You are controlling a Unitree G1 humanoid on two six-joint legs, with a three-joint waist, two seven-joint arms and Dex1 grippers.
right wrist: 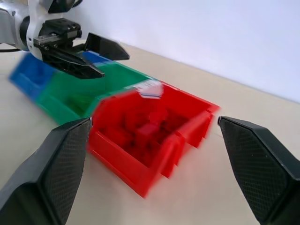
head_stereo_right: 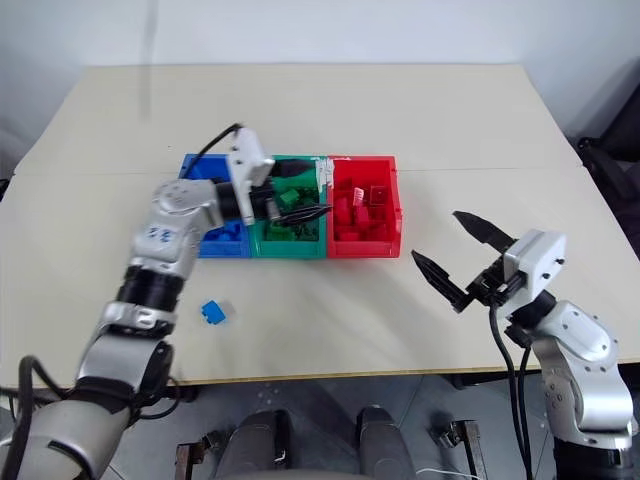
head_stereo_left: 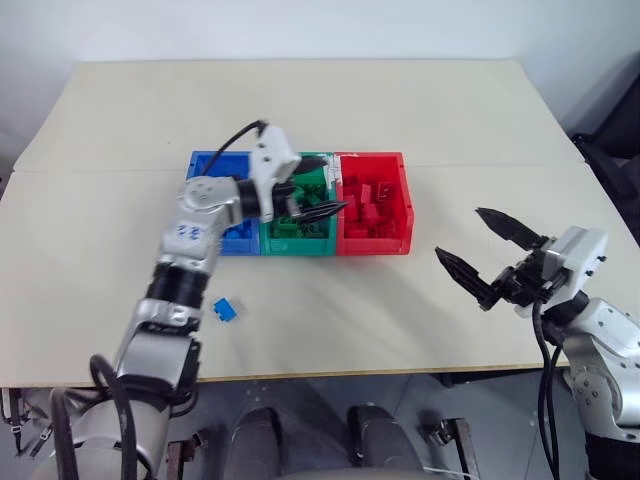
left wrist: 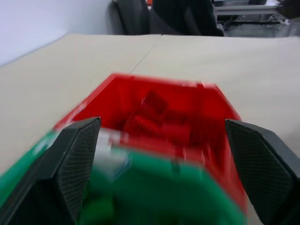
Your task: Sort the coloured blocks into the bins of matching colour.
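Note:
Three joined bins stand mid-table: the blue bin [head_stereo_left: 208,165] on the left, the green bin [head_stereo_left: 296,246] in the middle, the red bin [head_stereo_left: 376,243] on the right. Several red blocks [head_stereo_left: 365,205] lie in the red bin, green blocks [head_stereo_left: 290,228] in the green one and blue blocks [head_stereo_left: 238,233] in the blue one. One blue block [head_stereo_left: 226,309] lies on the table near the front left. My left gripper [head_stereo_left: 320,201] hovers over the green bin, open and holding nothing. My right gripper [head_stereo_left: 458,232] stands open above the bare table, right of the red bin.
The beige table [head_stereo_left: 450,110] has a seam running across it behind the bins. White tape [head_stereo_left: 330,166] marks the rim between the green and red bins. Dark chairs [head_stereo_left: 615,150] stand past the table's right edge.

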